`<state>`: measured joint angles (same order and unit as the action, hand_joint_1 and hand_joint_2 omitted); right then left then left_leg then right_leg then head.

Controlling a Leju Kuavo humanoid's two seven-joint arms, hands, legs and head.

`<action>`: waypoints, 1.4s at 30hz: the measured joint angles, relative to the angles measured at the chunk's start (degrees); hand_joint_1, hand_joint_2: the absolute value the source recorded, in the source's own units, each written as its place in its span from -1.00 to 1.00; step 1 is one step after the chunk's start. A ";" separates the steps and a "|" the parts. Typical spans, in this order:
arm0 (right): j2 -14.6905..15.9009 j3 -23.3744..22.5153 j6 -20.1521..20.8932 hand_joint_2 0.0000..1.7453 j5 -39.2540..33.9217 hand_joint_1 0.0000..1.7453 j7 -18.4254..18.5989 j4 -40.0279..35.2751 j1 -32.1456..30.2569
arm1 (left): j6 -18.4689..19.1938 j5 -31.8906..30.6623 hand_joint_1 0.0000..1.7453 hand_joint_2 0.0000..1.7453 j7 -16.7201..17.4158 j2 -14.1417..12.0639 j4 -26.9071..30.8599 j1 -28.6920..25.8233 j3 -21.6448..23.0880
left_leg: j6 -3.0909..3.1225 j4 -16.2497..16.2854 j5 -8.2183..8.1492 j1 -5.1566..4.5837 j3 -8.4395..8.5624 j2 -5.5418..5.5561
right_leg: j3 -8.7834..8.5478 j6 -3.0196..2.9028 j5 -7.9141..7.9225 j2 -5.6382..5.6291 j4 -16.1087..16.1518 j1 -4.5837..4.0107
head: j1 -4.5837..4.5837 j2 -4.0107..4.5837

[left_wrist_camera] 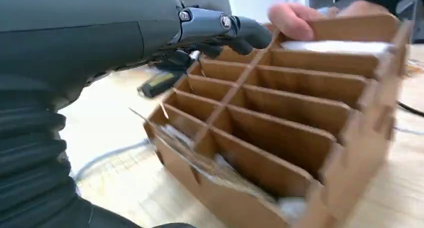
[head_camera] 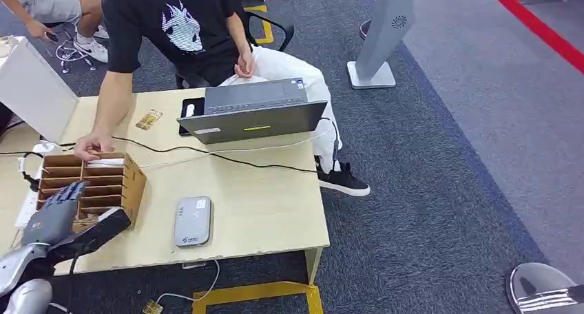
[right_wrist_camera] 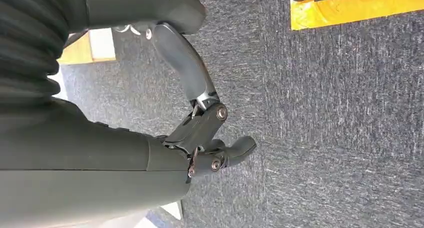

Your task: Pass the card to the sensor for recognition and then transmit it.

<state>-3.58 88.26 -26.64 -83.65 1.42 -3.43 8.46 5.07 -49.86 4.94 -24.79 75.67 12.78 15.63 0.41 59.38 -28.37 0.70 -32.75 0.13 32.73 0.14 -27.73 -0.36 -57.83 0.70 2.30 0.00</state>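
Observation:
A brown cardboard slotted box (head_camera: 103,183) stands at the table's left; in the left wrist view the box (left_wrist_camera: 280,113) shows white cards (left_wrist_camera: 227,172) in its far slot. A person's hand (head_camera: 93,147) rests on a white card (head_camera: 107,162) at the far slot, and the person's fingers (left_wrist_camera: 295,18) press that card (left_wrist_camera: 335,47). My left hand (head_camera: 58,211) hovers beside the box's near end, its fingers (left_wrist_camera: 235,28) stretched out and holding nothing. The grey card sensor (head_camera: 192,221) lies flat to the right of the box. My right hand (right_wrist_camera: 200,138) hangs over the carpet, empty, fingers loosely bent.
An open laptop (head_camera: 251,111) sits at the table's far side in front of a seated person (head_camera: 179,25). Black and white cables (head_camera: 227,155) cross the table between laptop and box. A small brown packet (head_camera: 149,119) lies near the laptop. A white panel (head_camera: 31,87) leans at the left.

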 joint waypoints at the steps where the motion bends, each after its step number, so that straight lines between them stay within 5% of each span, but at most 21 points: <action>1: 0.02 0.00 0.00 1.00 -0.28 -1.00 -0.04 0.00 0.00 | 0.35 0.04 -1.00 1.00 0.35 -0.92 0.52 0.00 0.00 | 0.00 -0.01 0.00 0.00 0.00 0.00 | 0.00 0.00 0.00 0.00 0.00 0.00 | 0.00 0.00; 12: 0.02 0.00 0.04 1.00 -0.59 -1.00 -0.28 0.00 -0.03 | 0.96 0.17 -1.00 1.00 0.94 -4.48 2.45 -0.01 0.02 | 0.00 0.00 0.00 -0.03 0.00 -0.01 | -0.01 0.01 0.01 0.00 0.00 0.00 | 0.00 0.00; 42: 0.02 0.00 0.24 1.00 0.77 -1.00 0.37 -0.02 0.46 | 0.39 -0.24 -0.92 1.00 0.72 -1.00 -2.34 0.42 2.95 | 0.00 0.00 0.00 -0.03 0.00 -0.02 | 0.00 0.00 0.00 0.00 0.01 0.00 | 0.00 0.00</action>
<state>-3.56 88.26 -26.40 -82.88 1.79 -3.45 8.92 5.46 -50.10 5.66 -25.79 73.33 13.19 18.58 0.41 59.38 -28.37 0.67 -32.74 0.11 32.73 0.14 -27.72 -0.36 -57.82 0.71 2.30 0.00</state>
